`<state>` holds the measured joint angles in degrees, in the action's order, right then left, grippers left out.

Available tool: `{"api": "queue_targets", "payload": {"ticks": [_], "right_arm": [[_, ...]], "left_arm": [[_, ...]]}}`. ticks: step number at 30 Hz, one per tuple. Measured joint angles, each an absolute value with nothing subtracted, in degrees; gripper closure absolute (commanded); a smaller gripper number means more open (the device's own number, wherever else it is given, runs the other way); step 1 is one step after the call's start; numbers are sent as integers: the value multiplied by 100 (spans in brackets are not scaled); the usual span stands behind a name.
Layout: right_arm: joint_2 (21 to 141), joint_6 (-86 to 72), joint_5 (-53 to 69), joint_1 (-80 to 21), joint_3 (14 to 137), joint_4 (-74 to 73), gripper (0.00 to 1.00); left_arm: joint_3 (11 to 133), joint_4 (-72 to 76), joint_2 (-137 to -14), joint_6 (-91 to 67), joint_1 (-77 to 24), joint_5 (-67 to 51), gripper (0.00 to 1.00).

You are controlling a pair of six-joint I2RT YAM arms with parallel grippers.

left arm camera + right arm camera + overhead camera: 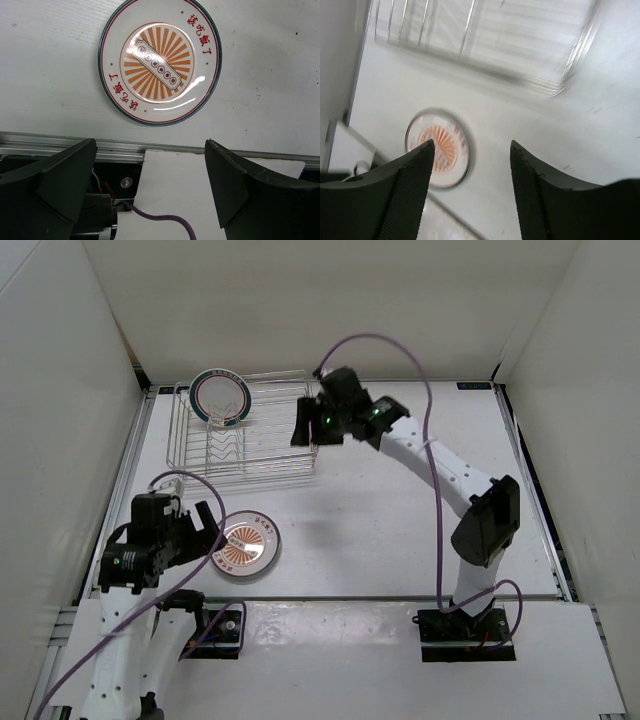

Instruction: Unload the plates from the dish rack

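The silver wire dish rack (262, 445) stands at the back left of the table. One plate (221, 398) with a teal rim stands upright at the rack's left end. An orange sunburst plate (247, 545) lies flat on the table in front of the rack, and it fills the upper part of the left wrist view as the plate (160, 62). My left gripper (208, 533) is open just left of that plate, with nothing between its fingers (240, 185). My right gripper (310, 430) hovers open and empty over the rack's right end. Its blurred view shows the rack (485, 45) and the sunburst plate (455, 135).
White walls enclose the table on three sides. An aluminium rail (150, 145) and a white cover panel (175, 190) run along the near edge, close below the flat plate. A purple cable (400, 345) arcs above the right arm.
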<state>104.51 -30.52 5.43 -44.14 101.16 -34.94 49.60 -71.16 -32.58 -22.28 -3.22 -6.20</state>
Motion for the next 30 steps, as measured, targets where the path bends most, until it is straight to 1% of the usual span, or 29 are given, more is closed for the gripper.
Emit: {"api": "queue_targets", "payload": {"ticks": [2, 5, 9, 13, 16, 21, 26, 30], "right_arm": [[10663, -2873, 154, -4123, 11041, -3887, 33], [10947, -2770, -73, -3653, 11625, -4405, 34], [11290, -2663, -80, -3301, 11131, -4624, 34], [11732, -2554, 154, -3356, 10624, -4661, 34], [12014, -2499, 294, -3420, 10621, -4541, 36], [12073, -2593, 464, -3422, 10709, -4318, 37], [12070, -2952, 10, -3367, 10934, -4342, 37], [12070, -3116, -200, -3258, 10886, -4077, 37]], "left_arm": [[5127, -7164, -3651, -2259, -322, -644, 0], [5374, -7109, -4143, -2241, -322, -711, 0], [5559, -6952, -4388, -2086, -322, -738, 0], [5924, -6888, -4637, -1900, -322, -738, 0], [6163, -6829, -4912, -1822, -322, -740, 0], [6178, -6764, -5286, -1809, -322, -768, 0], [6178, -6761, -5339, -1852, -322, -803, 0], [6178, -6761, -5317, -1868, -322, -808, 0]]}}
